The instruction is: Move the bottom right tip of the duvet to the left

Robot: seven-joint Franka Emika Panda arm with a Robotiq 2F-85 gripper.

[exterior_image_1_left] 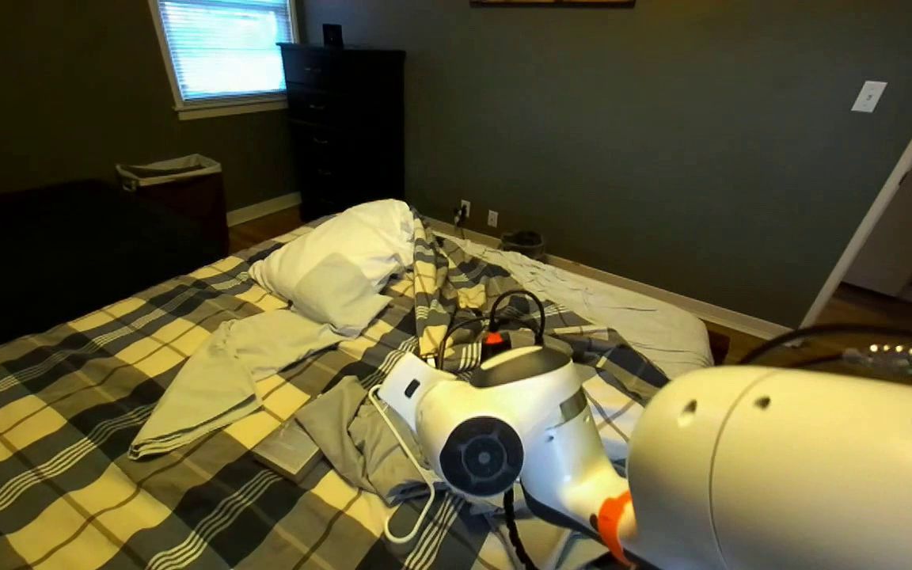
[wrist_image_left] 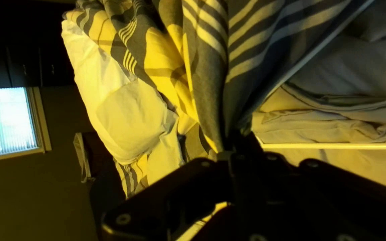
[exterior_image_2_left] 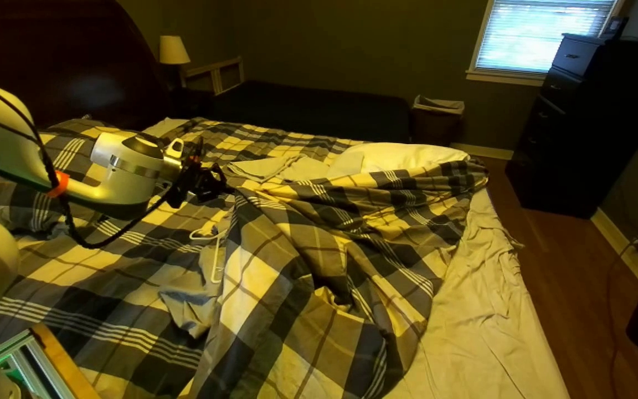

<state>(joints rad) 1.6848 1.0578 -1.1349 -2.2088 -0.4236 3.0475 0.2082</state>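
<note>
Robot arm stretched out over the duvet. The white forearm slopes down toward it and ends in a wrist held above the duvet in both exterior views; a round dark cap on the wrist faces the camera in an exterior view. The claw, dark and roughly level over the duvet, has its fingers drawn together, with a gathered fold of the duvet pinched at their tips.

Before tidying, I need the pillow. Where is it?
In an exterior view, the pillow lies left of centre, with a fold of the duvet along its right.
</note>
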